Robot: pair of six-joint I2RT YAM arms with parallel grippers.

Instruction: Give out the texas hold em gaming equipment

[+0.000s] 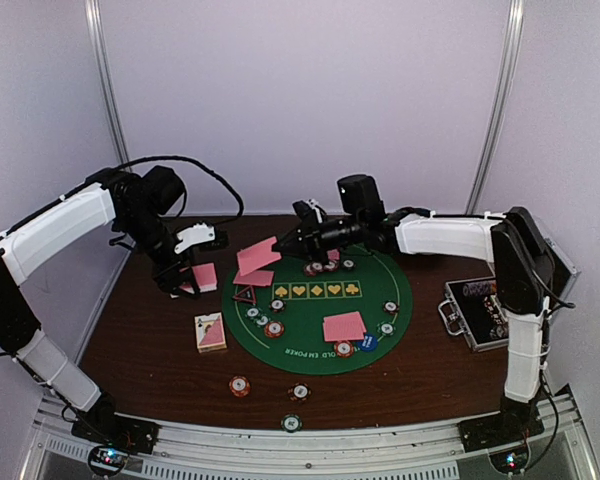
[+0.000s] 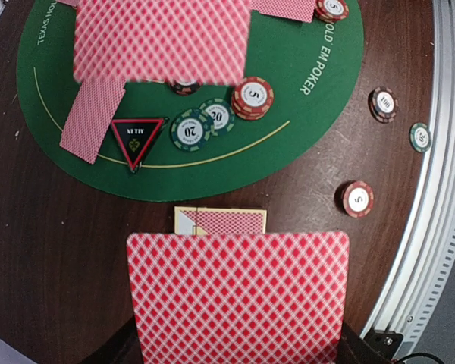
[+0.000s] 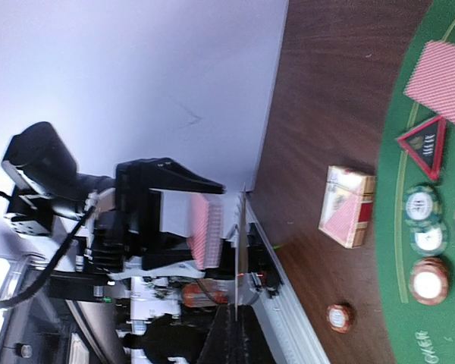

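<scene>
Closest to us, in the left wrist view, a pink-backed deck of cards fills the bottom of the picture. We see the left gripper (image 1: pixel 185 282) pinching it, up over the brown table (image 1: pixel 140 350) by the left side of the green mat (image 1: pixel 380 290). Just past it, a card box (image 2: pixel 220 221) lies on the table.

We see the right gripper (image 1: pixel 283 243) pressed together on a pink card (image 1: pixel 257 255). That card hangs in the air over the far left part of the mat. Under it, another card (image 2: pixel 92 120) lies flat on the mat, just beside the red-black triangle marker (image 2: pixel 136 140).

Next to the marker sit two green chips (image 2: pixel 189 130) and a little pile of orange-red chips (image 2: pixel 252 97). More pink cards (image 1: pixel 344 326) lie on the near part of the mat. Three chips (image 1: pixel 240 385) lie off the mat, near the front edge. A black case (image 1: pixel 475 312) sits on the table at the right.
</scene>
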